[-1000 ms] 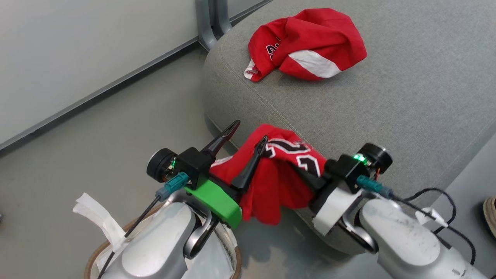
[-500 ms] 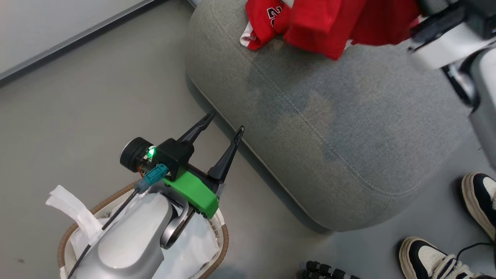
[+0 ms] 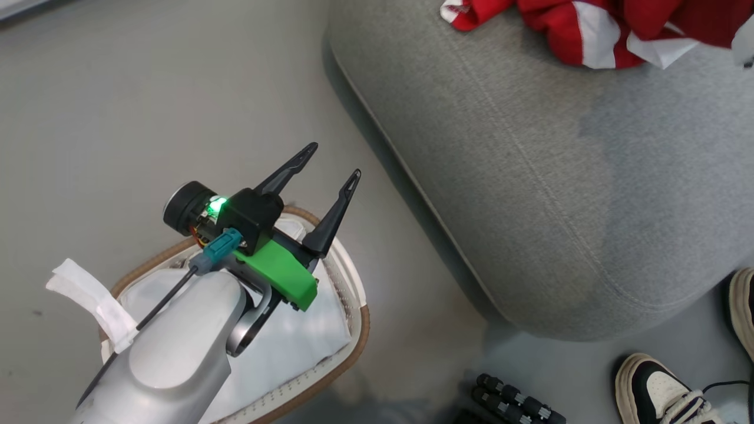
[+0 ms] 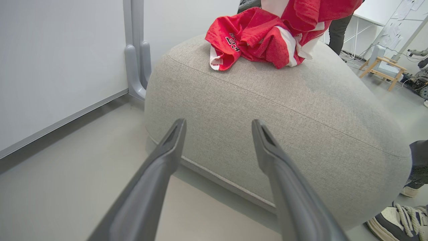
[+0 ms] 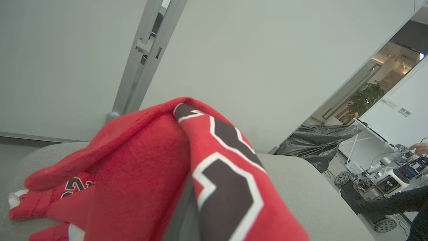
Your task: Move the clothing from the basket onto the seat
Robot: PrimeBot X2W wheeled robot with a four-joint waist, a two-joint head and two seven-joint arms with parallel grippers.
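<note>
Closest in the head view, the left gripper [image 3: 331, 162] hangs above the basket [image 3: 360, 318], its two dark fingers spread wide apart with nothing between them. The basket stands on the floor [image 3: 118, 118] near the seat [image 3: 559, 176], and a white sheet [image 3: 283, 347] lies bunched inside it. A pair of dark and white shoes [image 3: 654, 388] is on the floor by the seat's near corner. The left wrist view looks between the parted fingers at the seat's rounded grey side. Farther back, the clothing [image 4: 254, 47] sits on the far part of the seat's top: one crumpled red piece with white trim lies flat there, and a second red piece comes down from above, its lower edge meeting the first. In the right wrist view that second piece, with its black and white number, is draped over the right gripper [image 5: 182, 217], whose fingers are closed together on the cloth, tips hidden in the folds. Beyond the seat rise a grey post [image 4: 133, 67] and a pale wall [image 5: 234, 50].
</note>
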